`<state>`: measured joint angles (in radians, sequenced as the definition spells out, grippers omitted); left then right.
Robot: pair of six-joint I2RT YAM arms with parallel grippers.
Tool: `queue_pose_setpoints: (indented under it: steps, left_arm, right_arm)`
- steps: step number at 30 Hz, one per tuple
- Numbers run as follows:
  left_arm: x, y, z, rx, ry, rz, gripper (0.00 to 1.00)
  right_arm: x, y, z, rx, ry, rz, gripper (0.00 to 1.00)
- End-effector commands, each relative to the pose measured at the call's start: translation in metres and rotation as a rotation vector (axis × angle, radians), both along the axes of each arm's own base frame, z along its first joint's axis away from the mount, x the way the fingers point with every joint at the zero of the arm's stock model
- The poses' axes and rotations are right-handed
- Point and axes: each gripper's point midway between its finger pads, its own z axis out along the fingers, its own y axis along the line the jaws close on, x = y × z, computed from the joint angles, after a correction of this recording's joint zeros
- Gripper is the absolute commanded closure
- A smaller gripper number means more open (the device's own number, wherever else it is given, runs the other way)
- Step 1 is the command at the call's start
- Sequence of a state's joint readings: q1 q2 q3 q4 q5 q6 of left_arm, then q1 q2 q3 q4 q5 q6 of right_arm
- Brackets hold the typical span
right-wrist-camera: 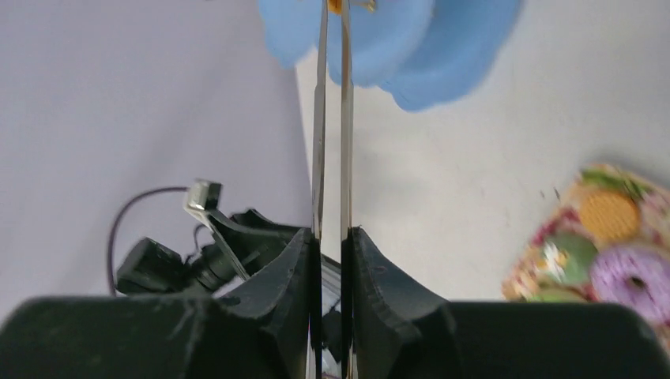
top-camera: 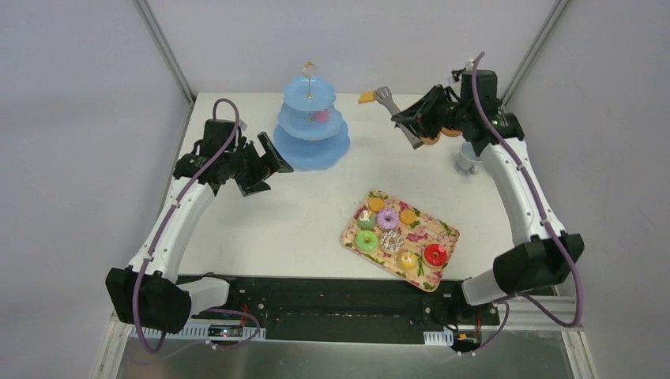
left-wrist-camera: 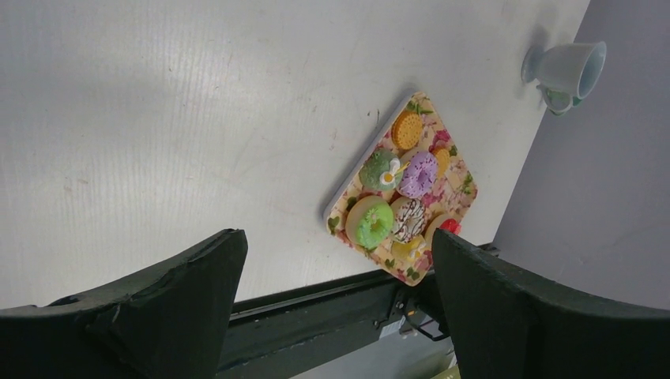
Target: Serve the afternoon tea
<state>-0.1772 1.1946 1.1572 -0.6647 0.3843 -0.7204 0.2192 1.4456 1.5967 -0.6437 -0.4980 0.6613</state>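
While right claw (right-wrist-camera: pixel 332 237) pinches tongs (top-camera: pixel 387 99) gripping orange biscuit (top-camera: pixel 366 98) near blue tiered stand (top-camera: pixel 312 126), left claw (left-wrist-camera: pixel 336 241) gapes wide, empty

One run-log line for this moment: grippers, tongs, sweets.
left gripper: open, beside stand | right gripper: shut on tongs | tongs: orange biscuit at tip | stand: pink sweet on middle tier | tray: sweets on it

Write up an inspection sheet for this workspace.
Surface: white table, faint scuffs.
Job's things: sweets on the flowered tray; one pink sweet on the blue tiered stand; an orange piece held by the tongs.
Clutter: pale cup at the table's right edge.
Grippers: left gripper open, empty; right gripper shut on the tongs.
Cables: purple cables, no snag seen.
Surroundings: grey walls.
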Motion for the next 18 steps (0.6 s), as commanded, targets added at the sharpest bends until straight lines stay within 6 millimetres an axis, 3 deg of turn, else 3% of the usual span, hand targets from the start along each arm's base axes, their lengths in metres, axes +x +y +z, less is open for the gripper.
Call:
queue_pose_setpoints:
  steps: [1,4,10,14,18]
  left_arm:
    - [-0.009,0.004,0.019,0.017,-0.048,-0.003,0.09]
    - [-0.012,0.006,0.021,0.023,-0.052,0.003,0.09]
    - [-0.018,0.015,0.025,0.081,-0.053,0.001,0.09]
    - [-0.016,0.017,0.028,0.1,-0.055,-0.001,0.09]
    - [-0.012,0.018,0.028,0.106,-0.056,-0.002,0.09]
  right_arm:
    - [0.06,0.028,0.072,0.197,-0.316,0.075,0.98]
    - [0.09,0.035,0.075,0.206,-0.362,0.08,0.98]
    - [0.129,0.063,0.055,0.209,-0.343,0.115,0.98]
    - [0.133,0.092,0.047,0.214,-0.321,0.165,0.98]
    - [0.126,0.108,0.036,0.212,-0.286,0.194,0.98]
